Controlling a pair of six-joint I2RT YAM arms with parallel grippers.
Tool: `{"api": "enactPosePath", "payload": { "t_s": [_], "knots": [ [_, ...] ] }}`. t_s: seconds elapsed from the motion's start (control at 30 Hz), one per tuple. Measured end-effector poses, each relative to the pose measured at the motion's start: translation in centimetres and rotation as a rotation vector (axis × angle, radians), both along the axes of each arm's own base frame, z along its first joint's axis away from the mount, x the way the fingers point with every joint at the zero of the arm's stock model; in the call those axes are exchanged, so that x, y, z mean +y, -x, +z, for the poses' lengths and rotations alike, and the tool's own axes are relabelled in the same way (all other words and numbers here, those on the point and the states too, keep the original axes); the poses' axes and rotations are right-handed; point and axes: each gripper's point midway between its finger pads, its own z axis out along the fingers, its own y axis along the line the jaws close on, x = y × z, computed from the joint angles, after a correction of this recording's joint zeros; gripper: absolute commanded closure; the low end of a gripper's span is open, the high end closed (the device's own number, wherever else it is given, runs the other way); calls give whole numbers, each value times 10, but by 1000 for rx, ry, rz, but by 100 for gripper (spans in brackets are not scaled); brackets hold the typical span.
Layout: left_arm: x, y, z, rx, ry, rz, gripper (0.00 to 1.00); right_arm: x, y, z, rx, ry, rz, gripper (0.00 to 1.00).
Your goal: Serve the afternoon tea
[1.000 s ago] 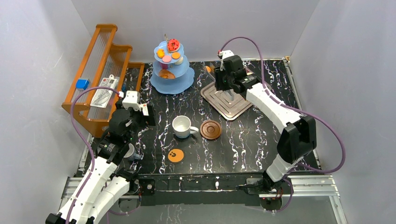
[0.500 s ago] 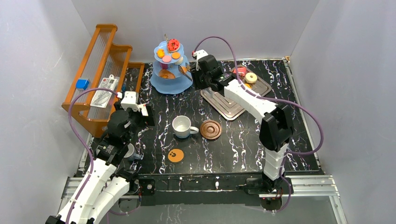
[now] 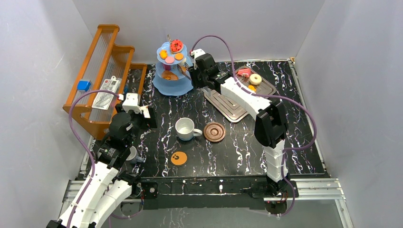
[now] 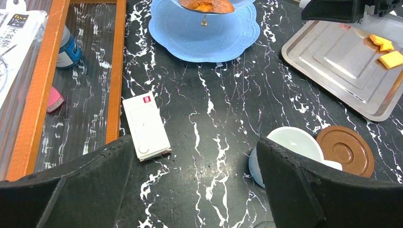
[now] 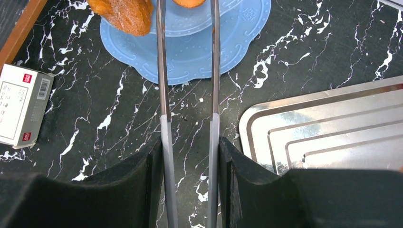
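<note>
The light-blue three-tier stand (image 3: 175,71) stands at the back with red, orange and pink pastries on its upper tiers. My right gripper (image 5: 189,142) is shut on metal tongs (image 5: 164,95). The tongs' tips pinch an orange pastry (image 5: 189,2) over the stand's lower tiers (image 5: 190,57), next to a brown pastry (image 5: 126,16). The white mug (image 3: 184,128) and the brown saucer (image 3: 214,131) sit side by side mid-table. The paw-print coaster (image 3: 178,158) lies near the front. A small grey cup (image 3: 133,154) stands by my left arm. My left gripper (image 4: 195,180) hangs open above the table, left of the mug (image 4: 294,142).
The silver tray (image 3: 237,102) at the back right carries a white donut (image 3: 255,79), a red pastry (image 3: 244,72) and orange pieces (image 4: 392,59). A white box (image 4: 145,126) lies beside the orange wooden rack (image 3: 102,71) on the left.
My right arm has swung left from over the tray to the stand, carrying the tongs. The donut and red pastry on the tray came into view. The left arm has stayed put.
</note>
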Motion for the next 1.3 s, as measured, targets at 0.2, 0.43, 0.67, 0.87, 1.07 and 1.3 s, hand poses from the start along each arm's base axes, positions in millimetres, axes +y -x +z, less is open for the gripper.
{"api": "enactPosePath", "payload": {
  "t_s": [0.2, 0.43, 0.67, 0.87, 1.07, 1.3],
  "knots": [
    [0, 0, -1, 2, -1, 0, 2, 1, -1, 6, -11, 0, 6, 54],
    [0, 0, -1, 4, -1, 0, 2, 1, 0, 5, -6, -2, 12, 53],
    [0, 0, -1, 4, -1, 0, 2, 3, 2, 5, 0, -8, 20, 49],
    [0, 0, -1, 4, -1, 0, 2, 4, 3, 4, 4, -7, 29, 49],
    [0, 0, -1, 4, -1, 0, 2, 2, 4, 3, 5, 4, 34, 50],
    [0, 0, -1, 4, -1, 0, 2, -14, 17, 14, 7, 27, 23, 51]
  ]
}}
